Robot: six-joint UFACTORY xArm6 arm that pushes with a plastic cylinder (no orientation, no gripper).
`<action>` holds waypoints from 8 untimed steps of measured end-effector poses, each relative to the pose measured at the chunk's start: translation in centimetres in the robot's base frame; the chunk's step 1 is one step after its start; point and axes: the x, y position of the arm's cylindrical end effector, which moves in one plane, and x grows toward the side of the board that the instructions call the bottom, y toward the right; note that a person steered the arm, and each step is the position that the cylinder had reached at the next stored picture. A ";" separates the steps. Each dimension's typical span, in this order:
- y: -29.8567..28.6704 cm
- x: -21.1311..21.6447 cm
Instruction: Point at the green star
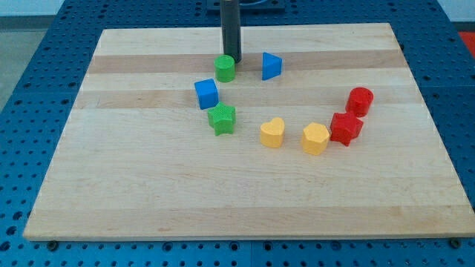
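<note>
1. On the wooden table, my tip rests just beside the green cylinder, at its upper right edge and near the view's top; whether they touch cannot be told

2. The green star, the block to be pointed at, lies below that, near the board's middle, just under the blue cube and left of the yellow heart

3. The arm carries no claw, only the dark rod, so nothing is open, closed or clamped on a block

4. Risk, as judged from here: the green cylinder sits almost directly between my tip and the star, so a straight run toward the view's bottom would likely shove the cylinder along, perhaps into the blue cube or the star itself

5. A second risk: arriving too close could nudge the star out of place, since pointing calls for stopping short of it

6. A path curving to the view's right of the cylinder looks freer, the blue triangular block standing well aside

7. The star looks squat and roughly even all round, showing no clear long axis; the direction of its points is too small to read

8. Further right sit a yellow hexagonal block and two red blocks, well apart from the route
</note>
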 end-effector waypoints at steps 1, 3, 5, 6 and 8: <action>1.2 0.6; -2.3 -4.5; -5.7 -4.5; -8.1 -4.6; -17.6 -1.2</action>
